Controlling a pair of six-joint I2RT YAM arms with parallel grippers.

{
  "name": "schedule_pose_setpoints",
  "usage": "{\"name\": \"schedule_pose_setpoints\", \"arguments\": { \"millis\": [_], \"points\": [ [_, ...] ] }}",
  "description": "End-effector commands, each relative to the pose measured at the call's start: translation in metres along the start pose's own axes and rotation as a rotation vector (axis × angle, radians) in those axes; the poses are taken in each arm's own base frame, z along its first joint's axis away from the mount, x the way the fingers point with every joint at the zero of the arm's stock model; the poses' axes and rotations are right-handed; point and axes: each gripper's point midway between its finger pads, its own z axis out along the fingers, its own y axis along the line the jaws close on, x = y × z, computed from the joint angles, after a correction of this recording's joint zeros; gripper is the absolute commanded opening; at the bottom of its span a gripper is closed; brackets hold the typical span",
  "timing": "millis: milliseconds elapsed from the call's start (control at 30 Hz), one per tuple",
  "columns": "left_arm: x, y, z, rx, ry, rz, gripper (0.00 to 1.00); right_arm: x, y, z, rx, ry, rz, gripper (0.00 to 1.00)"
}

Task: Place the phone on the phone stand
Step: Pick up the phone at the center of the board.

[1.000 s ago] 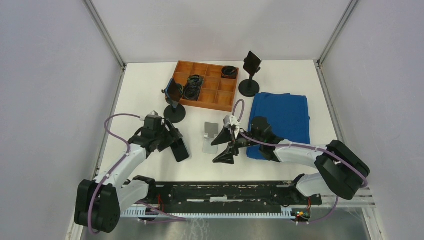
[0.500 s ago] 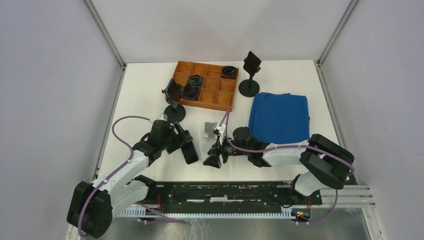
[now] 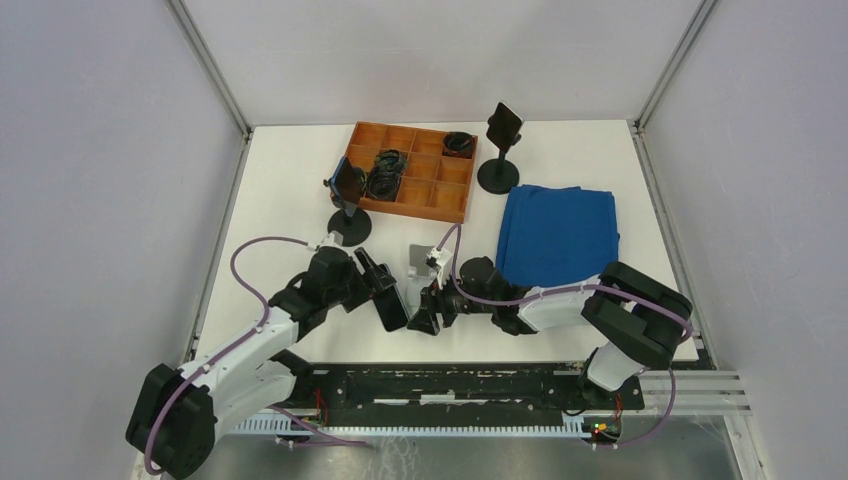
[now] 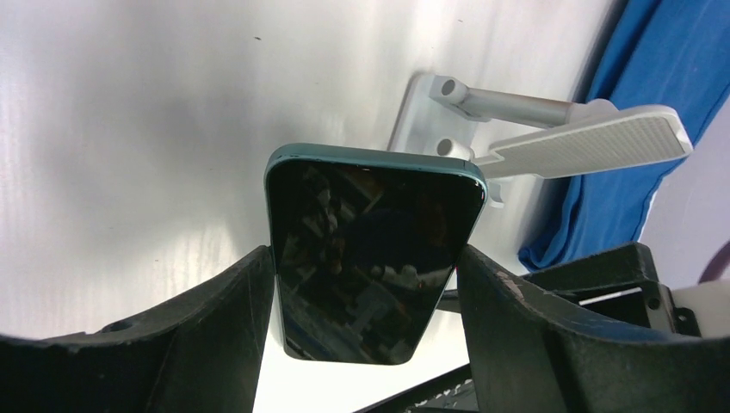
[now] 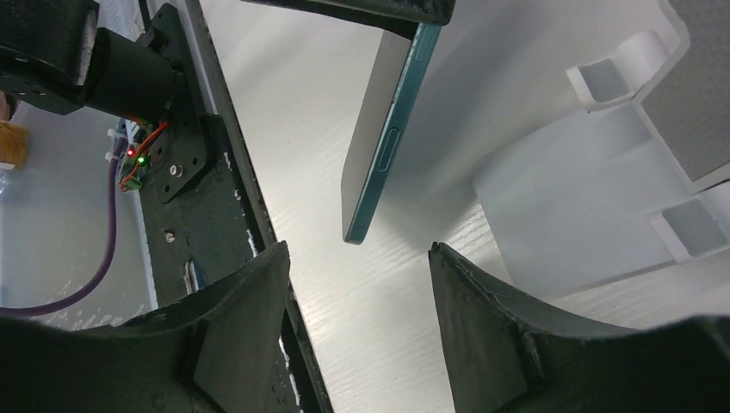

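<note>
Grips the dark glass phone with teal metal edges (image 4: 374, 258) between the left fingers (image 4: 215, 323), pinched across its two long sides. Holds it off the white tabletop (image 4: 129, 103), just short of the folding silver metal phone stand (image 4: 551, 142). Holds the right fingers (image 5: 499, 318) spread wide with nothing in them, low beside the stand's base and close to the phone's lower end.

Risks clipping those right fingers on the approach (very little room between the two arms here). Risks shoving the light stand along the tabletop if the phone meets the backrest edge-on instead of settling onto the lip. Risks a slip from smooth sides, or a topple if let go before lying flat against the rest.

Farther out, finds a folded blue cloth (image 3: 558, 235) just beside the stand, an orange compartment tray (image 3: 420, 210) behind it, and black pedestal holders near (image 3: 350, 228) and far (image 3: 498, 176). None across the path; only real obstruction, the right arm itself.
</note>
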Motion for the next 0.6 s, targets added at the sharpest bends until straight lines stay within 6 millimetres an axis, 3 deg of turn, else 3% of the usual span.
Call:
{"name": "schedule_pose_setpoints", "arguments": {
  "millis": [0,267,567],
  "points": [
    [-0.011,-0.033,-0.002,0.102,-0.054,-0.041,0.4,-0.015,0.0,0.007,0.012,-0.041,-0.004,0.66],
    [0.006,-0.052,0.001,0.135,-0.023,-0.022,0.4,-0.016,-0.005,0.009,0.031,-0.038,-0.034,0.57],
    [0.012,-0.071,-0.003,0.176,-0.023,-0.002,0.4,-0.019,-0.001,0.008,0.002,-0.043,-0.017,0.24]
  ]
}}
